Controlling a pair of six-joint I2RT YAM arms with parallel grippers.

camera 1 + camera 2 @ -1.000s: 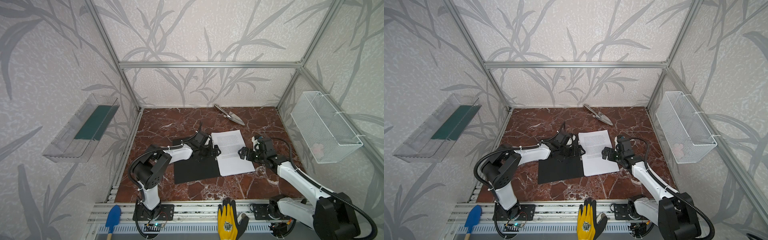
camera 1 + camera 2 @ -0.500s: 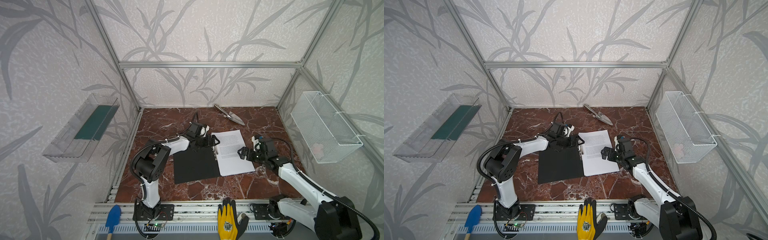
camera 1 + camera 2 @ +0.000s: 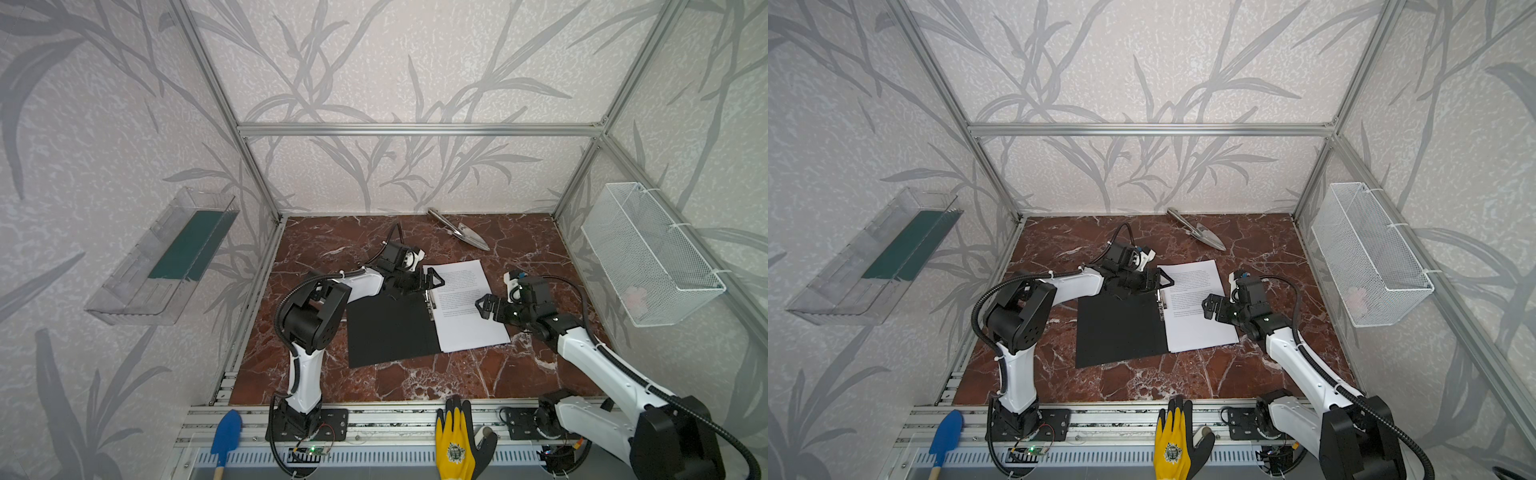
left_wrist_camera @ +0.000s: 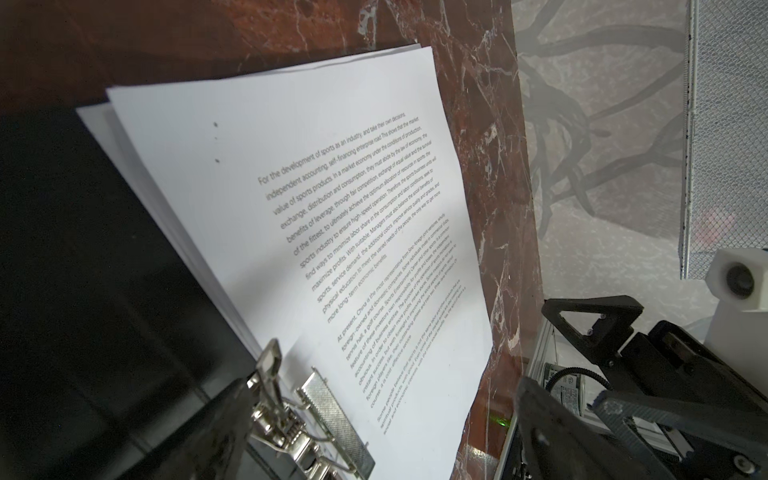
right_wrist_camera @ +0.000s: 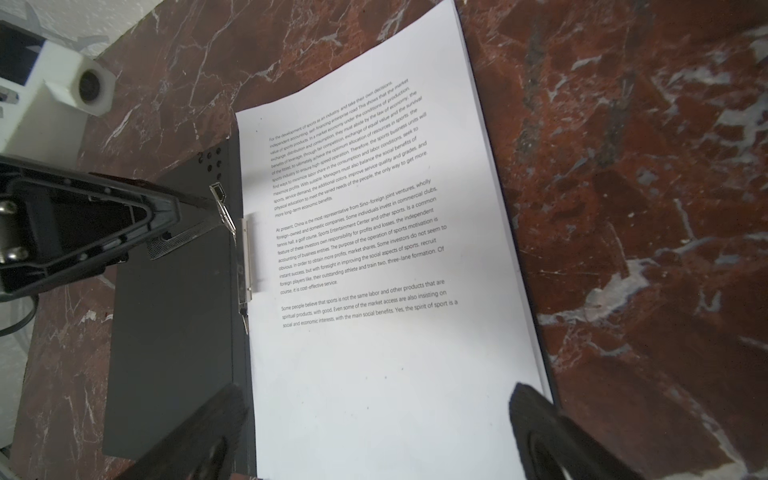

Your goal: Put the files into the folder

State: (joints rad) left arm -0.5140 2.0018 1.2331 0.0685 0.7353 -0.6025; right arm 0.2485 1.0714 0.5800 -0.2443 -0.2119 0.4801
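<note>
Legibly, the files (image 5: 374, 365) mention "Sports Entertainment Center".

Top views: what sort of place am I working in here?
Most likely a staged robot test cell, not a real office: aluminium frame around wallpapered panels, marble-look tabletop, slotted mounting rail along the front edge.

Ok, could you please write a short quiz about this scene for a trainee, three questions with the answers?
1. True or false: the folder is shut over the files.
2. What lies at the back of the table? A) a metal trowel B) a yellow glove C) a blue shovel
3. Which hand is nearer to the metal clip?

Key
1. False: it lies open.
2. A
3. The left hand.
</note>
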